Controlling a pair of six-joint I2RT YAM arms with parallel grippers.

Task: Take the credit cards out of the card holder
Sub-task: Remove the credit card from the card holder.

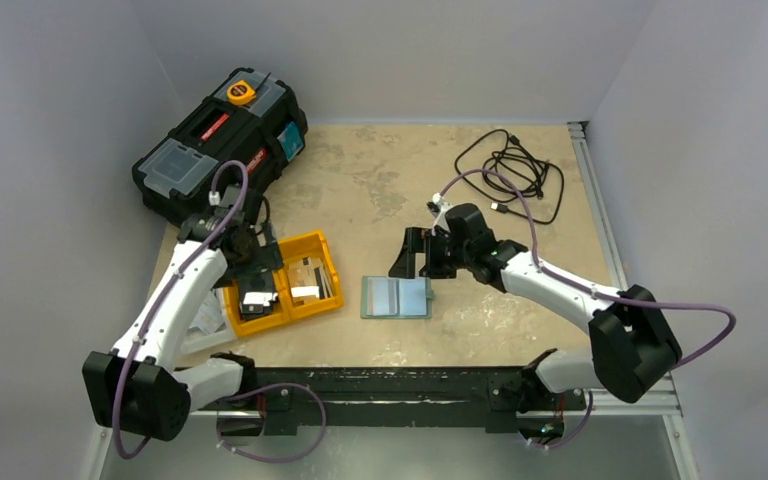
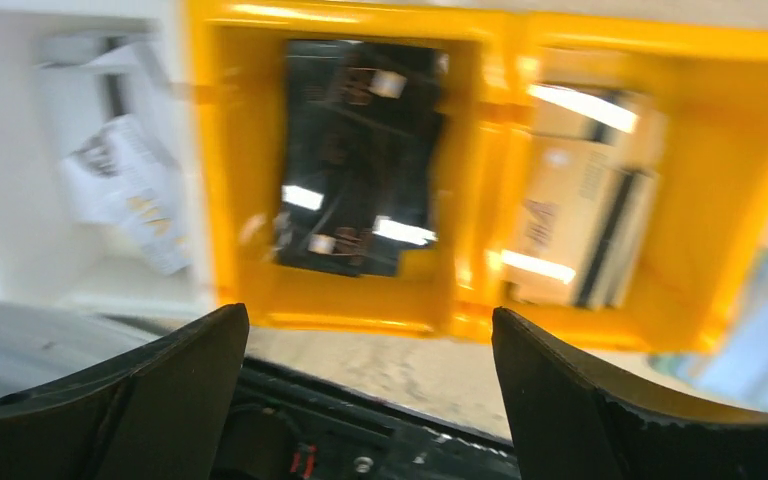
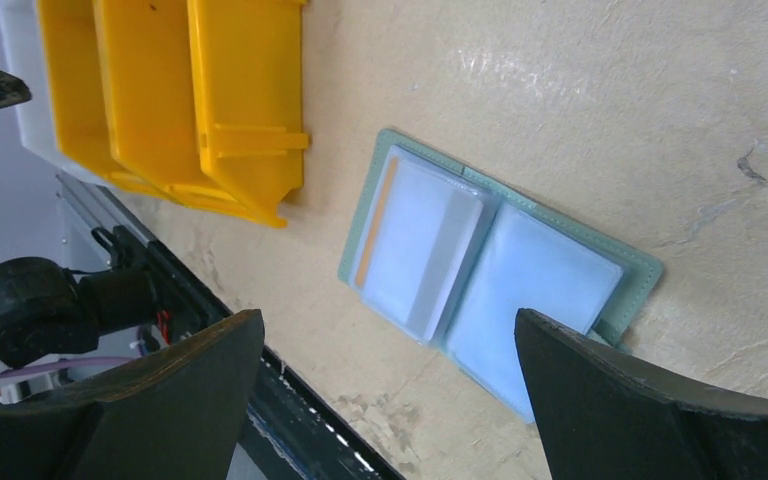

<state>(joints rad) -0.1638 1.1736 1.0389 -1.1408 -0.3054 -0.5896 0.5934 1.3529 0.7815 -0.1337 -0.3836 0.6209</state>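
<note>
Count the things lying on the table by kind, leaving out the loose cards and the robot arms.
Toolbox: 1
Orange tray: 1
White tray: 1
Card holder: 1
Cable: 1
Total: 5

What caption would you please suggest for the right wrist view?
Open right gripper above the unfolded card holder, one credit card showing inside.

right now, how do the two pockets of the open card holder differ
On the card holder, the tray-side pocket, toward the orange tray, shows a card with an orange stripe and grey band; the far pocket shows no stripes. The tray-side pocket looks whitish, the far pocket evenly pale blue, seemingly empty. Both are like-sized clear sleeves within one grey-green border.
</note>
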